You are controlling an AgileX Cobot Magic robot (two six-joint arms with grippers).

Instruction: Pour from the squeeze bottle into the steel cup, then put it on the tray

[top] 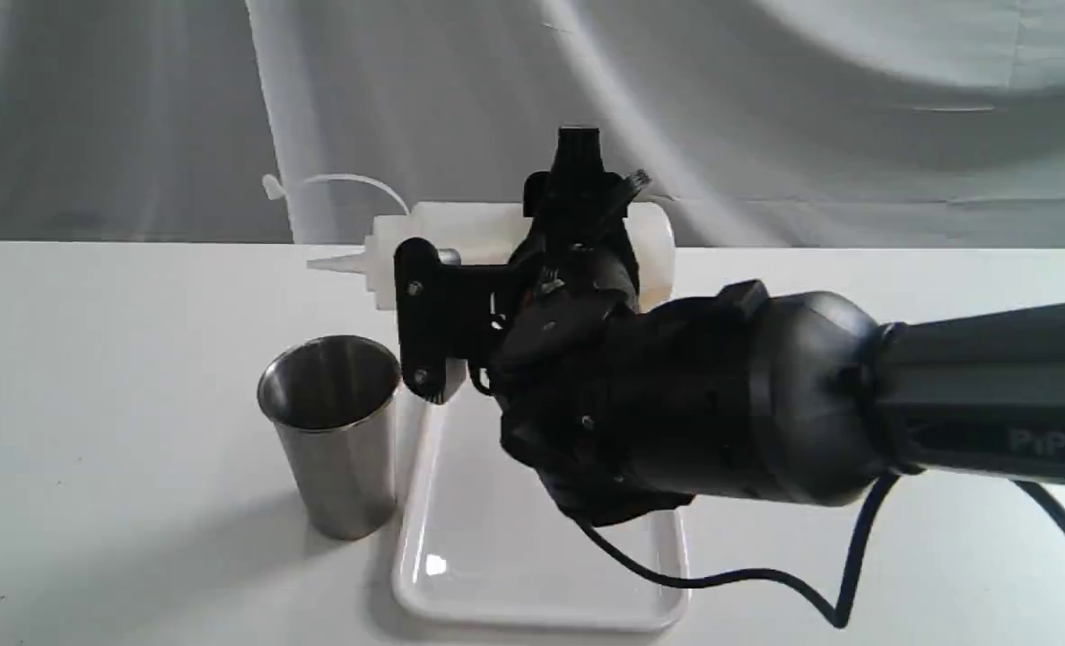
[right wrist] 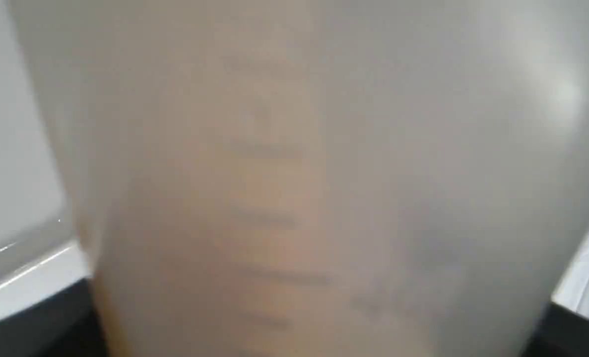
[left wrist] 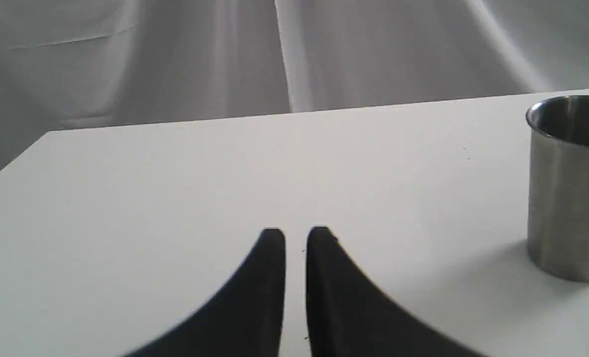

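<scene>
Exterior view: the right pincer [top: 496, 260], entering from the right on its black arm [top: 765, 413], is clamped on the squeeze bottle [top: 460, 229], its jaws set wide apart around the bottle's body. The bottle is carried clear of the bench [top: 92, 404] and lies roughly level. Its pointed nozzle [top: 330, 263] aims toward the left of the view, and the thin cap strap [top: 353, 179] arcs above it. The nozzle appears higher than the steel cup [top: 335, 431] and behind it; whether the tip lies over the cup's mouth cannot be told. The cup stands upright on the bench, just beside the left edge of the tray [top: 514, 574]; whether the two touch cannot be told. The tray lies flat on the bench below the arm, and a black cable [top: 747, 574] trails across its near right corner. A pale cloth backdrop [top: 855, 135] hangs behind the bench. Right wrist view: the translucent bottle wall [right wrist: 294, 198] fills almost the whole picture, blurred, faintly amber and crossed by dim horizontal marks, with a white raised rim [right wrist: 26, 282] showing past one side. Left wrist view: the left pincer [left wrist: 296, 238] hovers well above bare bench. Its two dark fingers [left wrist: 269, 277] are nearly together with only a narrow slit between them, holding nothing. The steel cup [left wrist: 569, 188] stands well apart from it.
</scene>
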